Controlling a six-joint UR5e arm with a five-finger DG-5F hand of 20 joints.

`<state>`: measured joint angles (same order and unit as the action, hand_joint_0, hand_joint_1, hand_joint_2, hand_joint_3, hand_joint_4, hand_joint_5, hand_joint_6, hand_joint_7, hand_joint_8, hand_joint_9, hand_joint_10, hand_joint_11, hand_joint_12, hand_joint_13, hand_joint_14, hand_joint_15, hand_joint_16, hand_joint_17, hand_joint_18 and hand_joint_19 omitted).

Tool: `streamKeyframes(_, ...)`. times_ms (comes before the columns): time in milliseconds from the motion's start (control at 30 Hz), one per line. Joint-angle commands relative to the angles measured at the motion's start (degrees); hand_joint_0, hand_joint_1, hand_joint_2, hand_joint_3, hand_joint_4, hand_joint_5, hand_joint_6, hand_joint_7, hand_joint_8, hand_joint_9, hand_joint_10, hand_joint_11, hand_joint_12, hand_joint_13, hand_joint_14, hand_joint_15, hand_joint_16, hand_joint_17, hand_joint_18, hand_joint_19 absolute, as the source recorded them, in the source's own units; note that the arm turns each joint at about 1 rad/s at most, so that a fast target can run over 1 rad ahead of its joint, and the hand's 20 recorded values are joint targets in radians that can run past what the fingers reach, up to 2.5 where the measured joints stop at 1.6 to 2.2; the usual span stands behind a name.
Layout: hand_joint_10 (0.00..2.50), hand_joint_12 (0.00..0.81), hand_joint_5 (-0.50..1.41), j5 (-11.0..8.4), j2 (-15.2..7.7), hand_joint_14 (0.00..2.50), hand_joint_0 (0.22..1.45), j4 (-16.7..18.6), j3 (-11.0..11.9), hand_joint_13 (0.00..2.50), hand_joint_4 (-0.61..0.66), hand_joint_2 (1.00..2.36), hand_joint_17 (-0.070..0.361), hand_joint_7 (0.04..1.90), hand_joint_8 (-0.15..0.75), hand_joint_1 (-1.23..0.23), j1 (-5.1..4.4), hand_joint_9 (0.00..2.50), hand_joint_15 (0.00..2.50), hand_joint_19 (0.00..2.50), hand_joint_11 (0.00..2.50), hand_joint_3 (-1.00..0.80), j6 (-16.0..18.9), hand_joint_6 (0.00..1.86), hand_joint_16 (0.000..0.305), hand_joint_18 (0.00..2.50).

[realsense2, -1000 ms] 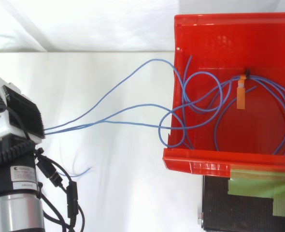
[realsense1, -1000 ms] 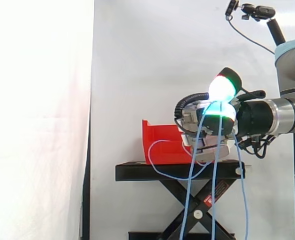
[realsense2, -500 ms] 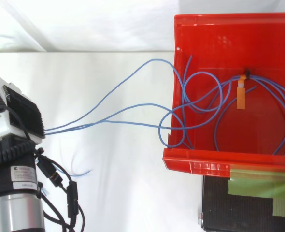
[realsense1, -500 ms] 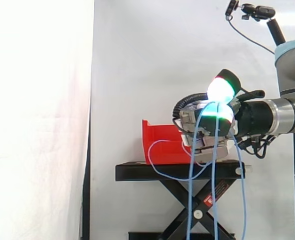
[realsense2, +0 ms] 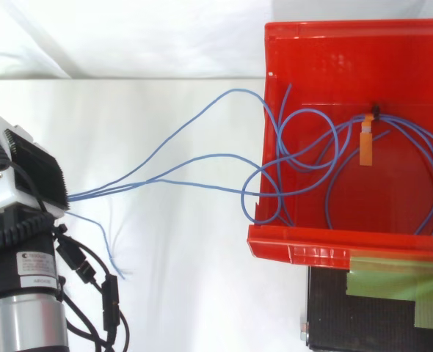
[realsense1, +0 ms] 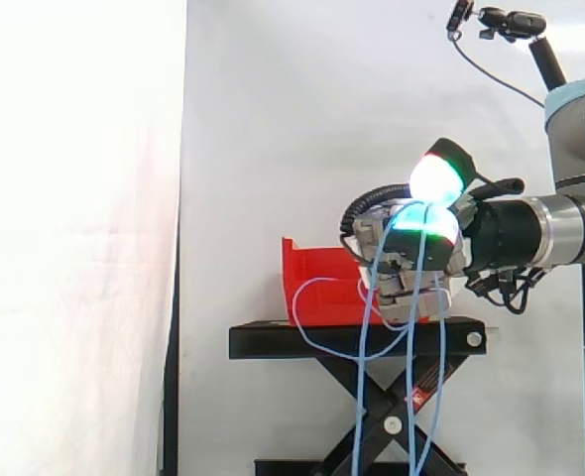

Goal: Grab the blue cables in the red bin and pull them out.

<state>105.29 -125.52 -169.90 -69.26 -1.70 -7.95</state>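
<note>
Several thin blue cables (realsense2: 209, 155), clenched in the curled hand (realsense1: 409, 266) at centre frame, have swung, yet their coil stays unmoved in the red plastic bin (realsense2: 348, 44).

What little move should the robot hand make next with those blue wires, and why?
Probably pull away from the red bin, back toward the arm's side. The robot hand grips the blue cables, which stretch across to the bin, yet their loops and the orange tag lie inside it.
</note>
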Motion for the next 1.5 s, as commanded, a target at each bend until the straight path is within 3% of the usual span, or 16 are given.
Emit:
streamKeyframes(0, 0.02, 0.275, 0.78, 0.00, -0.1, 2.50, 0.95, 0.0, 0.0, 1.15, 0.12, 1.02, 0.093, 0.60, 0.198, -1.08, 0.03, 1.56, 0.56, 1.53, 2.05, -0.65, 0.0, 0.63, 0.041, 1.10)
streamKeyframes(533, 0.01, 0.280, 0.68, 0.17, -0.1, 2.50, 0.94, 0.0, 0.0, 1.13, 0.12, 1.01, 0.096, 0.50, 0.186, -1.10, -0.05, 1.49, 0.55, 1.53, 2.09, -0.66, 0.0, 0.80, 0.043, 1.05)
streamKeyframes(1267, 0.00, 0.288, 0.58, 0.17, -0.1, 2.50, 0.92, 0.1, 0.1, 1.11, 0.14, 1.00, 0.097, 0.44, 0.195, -1.18, 0.03, 1.42, 0.51, 1.58, 2.12, -0.91, 0.0, 0.92, 0.043, 1.04)
streamKeyframes(1467, 0.29, 0.295, 0.51, 0.17, 0.0, 2.50, 0.96, 0.1, 0.2, 1.10, 0.17, 1.01, 0.098, 0.37, 0.193, -1.21, 0.03, 1.33, 0.49, 1.56, 1.94, -0.87, 0.0, 1.03, 0.044, 1.04)
